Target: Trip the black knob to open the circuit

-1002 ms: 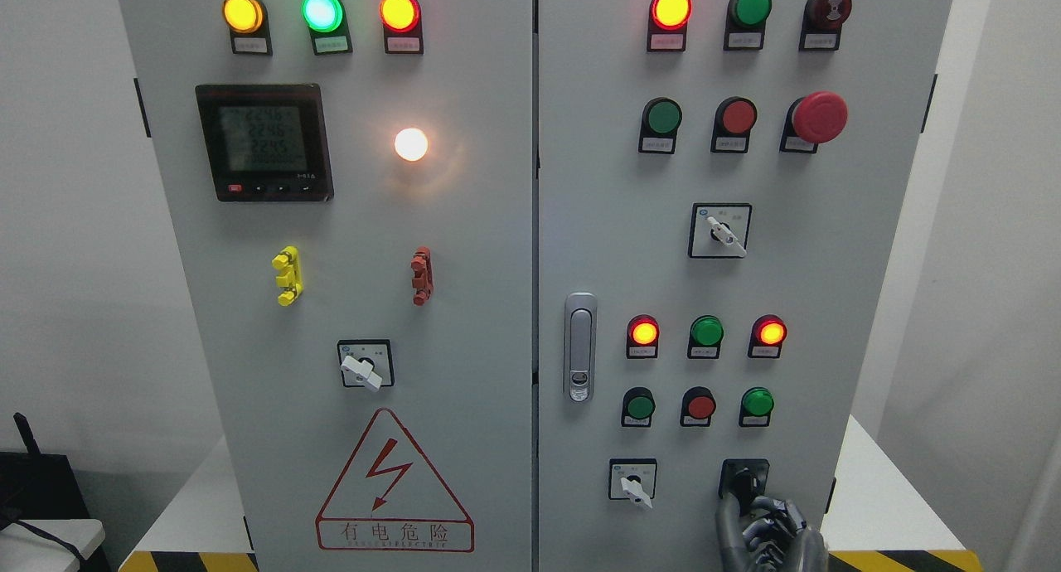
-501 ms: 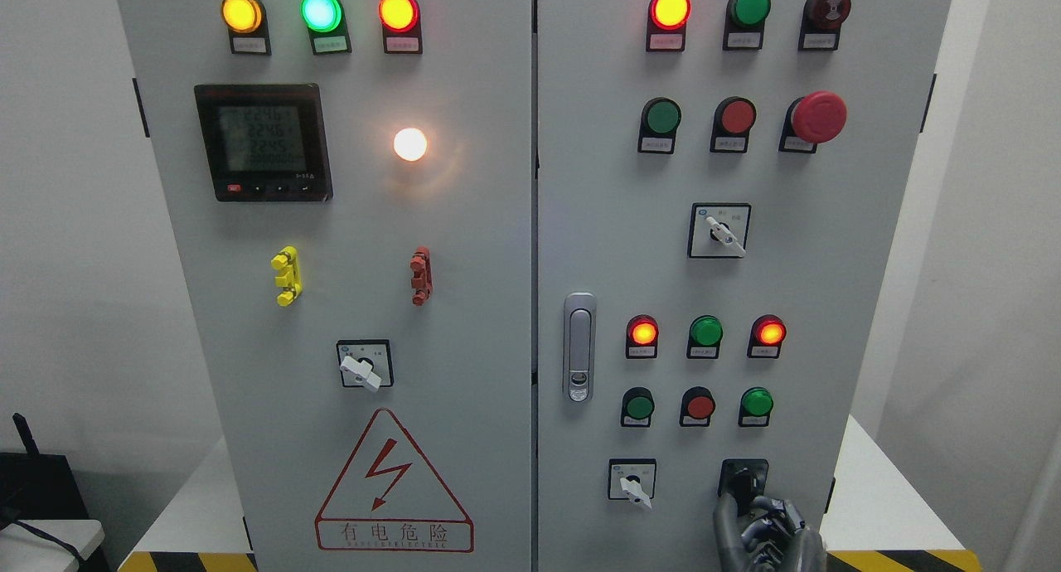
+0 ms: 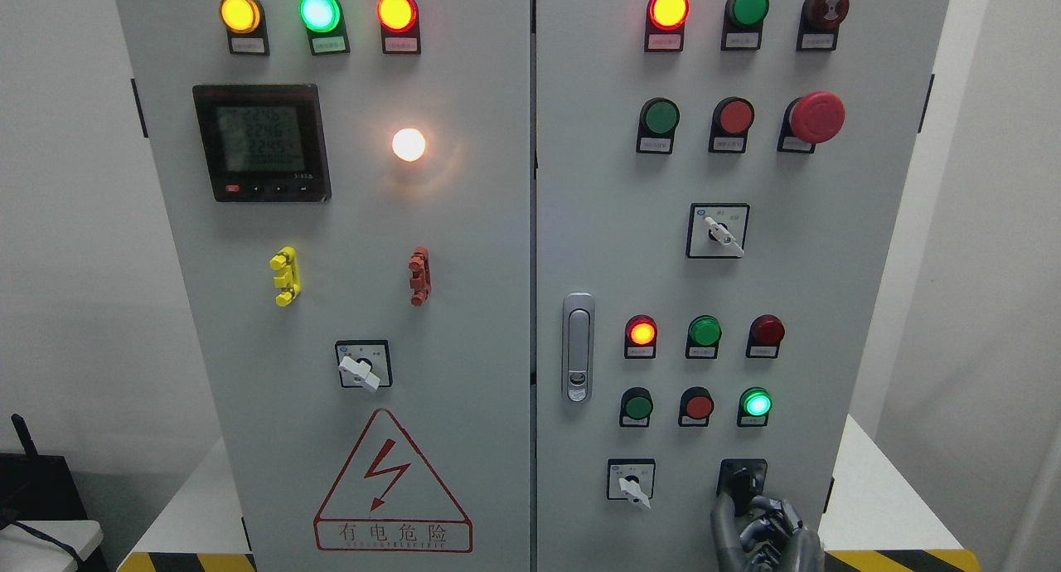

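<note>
My right hand [image 3: 767, 532] curls its fingers [image 3: 729, 506] around the black knob [image 3: 742, 478] low on the control cabinet [image 3: 497, 307].

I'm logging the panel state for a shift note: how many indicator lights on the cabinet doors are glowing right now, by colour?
Lit yellow round lamp: 1
Lit green round lamps: 2
Lit red round lamps: 3
Lit white round lamp: 1
Total: 7
</note>
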Robot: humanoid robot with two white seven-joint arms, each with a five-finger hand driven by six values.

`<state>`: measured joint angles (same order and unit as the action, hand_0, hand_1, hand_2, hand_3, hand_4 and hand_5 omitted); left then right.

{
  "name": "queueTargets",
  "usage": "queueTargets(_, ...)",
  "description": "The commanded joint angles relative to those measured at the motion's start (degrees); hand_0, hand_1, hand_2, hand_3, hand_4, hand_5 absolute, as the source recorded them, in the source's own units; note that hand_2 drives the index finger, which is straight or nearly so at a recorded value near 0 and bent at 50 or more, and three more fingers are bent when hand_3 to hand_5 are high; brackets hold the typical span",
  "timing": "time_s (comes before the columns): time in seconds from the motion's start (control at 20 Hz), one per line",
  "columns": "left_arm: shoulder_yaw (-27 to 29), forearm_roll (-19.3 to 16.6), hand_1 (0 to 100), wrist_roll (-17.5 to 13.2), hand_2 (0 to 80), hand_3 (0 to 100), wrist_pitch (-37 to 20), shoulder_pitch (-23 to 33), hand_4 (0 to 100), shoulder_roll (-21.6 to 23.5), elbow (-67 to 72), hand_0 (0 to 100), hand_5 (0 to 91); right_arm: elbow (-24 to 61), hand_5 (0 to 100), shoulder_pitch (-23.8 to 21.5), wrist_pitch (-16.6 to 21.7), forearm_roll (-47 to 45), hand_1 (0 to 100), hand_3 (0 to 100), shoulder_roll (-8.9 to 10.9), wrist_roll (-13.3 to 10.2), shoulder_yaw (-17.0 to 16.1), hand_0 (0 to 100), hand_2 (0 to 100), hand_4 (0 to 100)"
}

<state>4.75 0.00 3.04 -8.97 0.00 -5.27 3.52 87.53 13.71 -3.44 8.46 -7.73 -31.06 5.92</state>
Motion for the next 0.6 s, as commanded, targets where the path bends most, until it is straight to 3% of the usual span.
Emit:
queueTargets(0.0, 0.0, -1.8, 39, 0.0, 0.0, 0, 0.0, -0.5, 0, 0.0, 0.0, 12, 0.0, 0.0, 93, 0.0, -0.2, -1.0, 69, 92, 0.0, 0.0, 0.2, 36, 63, 93)
queueTargets(0.55, 0.0, -1.9, 39, 0.0, 0.0, 0, 0.0, -0.4, 0, 0.0, 0.0, 12, 0.0, 0.0, 93, -0.2, 0.0, -0.6, 69, 92, 0.0, 0.0, 0.0, 36, 63, 93)
